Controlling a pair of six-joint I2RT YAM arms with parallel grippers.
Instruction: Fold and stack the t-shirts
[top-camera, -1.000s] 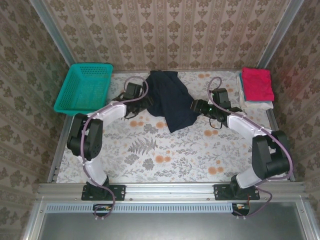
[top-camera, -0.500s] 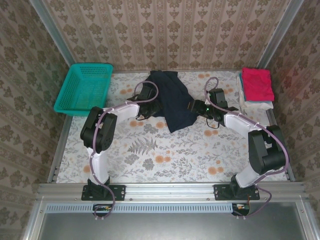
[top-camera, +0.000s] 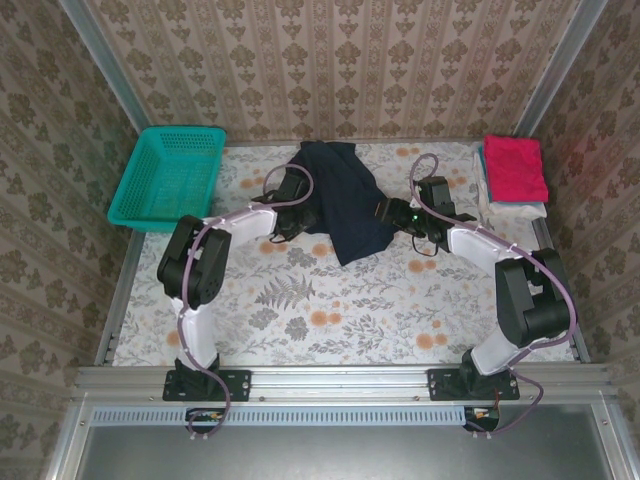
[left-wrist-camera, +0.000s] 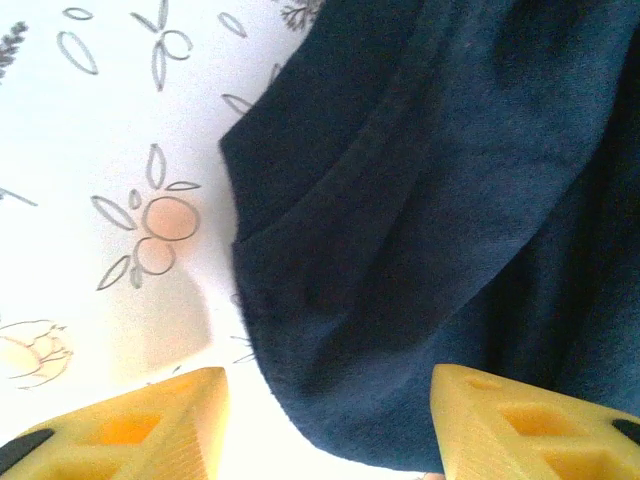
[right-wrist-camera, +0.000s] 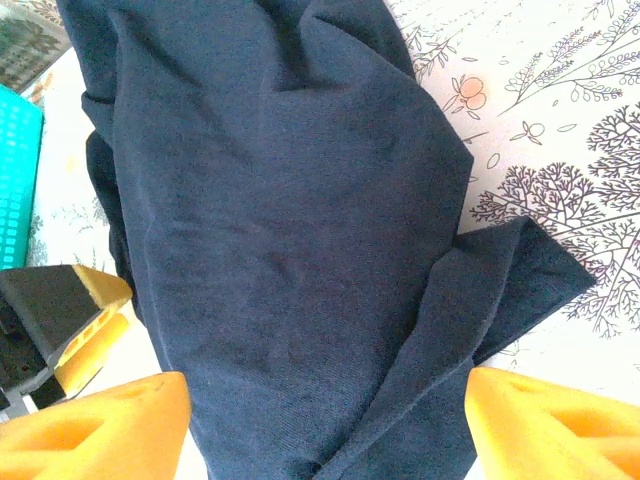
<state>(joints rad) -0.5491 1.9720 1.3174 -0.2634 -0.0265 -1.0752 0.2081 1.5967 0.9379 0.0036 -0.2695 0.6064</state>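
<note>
navy shirt (top-camera: 342, 205): unfolded and rumpled, lying on table (top-camera: 330, 310) at far centre. Top end is near the back edge, lower end points toward mid-table. Sits betw. the 2 grippers.
L gripper (left-wrist-camera: 328, 400): fingers apart, nothing clamped. Low over the table at the shirt's L edge. In the L wrist view a rounded corner of dark cloth w/ a seam line comes down into the gap betw. the yellow tips, nearer the R-hand tip; bare floral surface by the other.
R gripper (right-wrist-camera: 325, 400): fingers wide apart, nothing pinched. At the shirt's R edge, aimed across toward the L arm. In the R wrist view cloth spreads over most of the gap, w/ long creases and a pointed flap at lower R.
contact: cannot tell if any fingertip touches the cloth.
pink shirt (top-camera: 515, 168): folded rectangle at far-R corner, lying on the white shirt.
white shirt (top-camera: 512, 210): folded, under the pink one; its near edge sticks out past the pink.
stack vs navy shirt: well apart, w/ the R arm betw. them.
basket (top-camera: 168, 178): teal mesh, far-L corner, tilted, partly past the table edge.
table: white w/ floral print.
</note>
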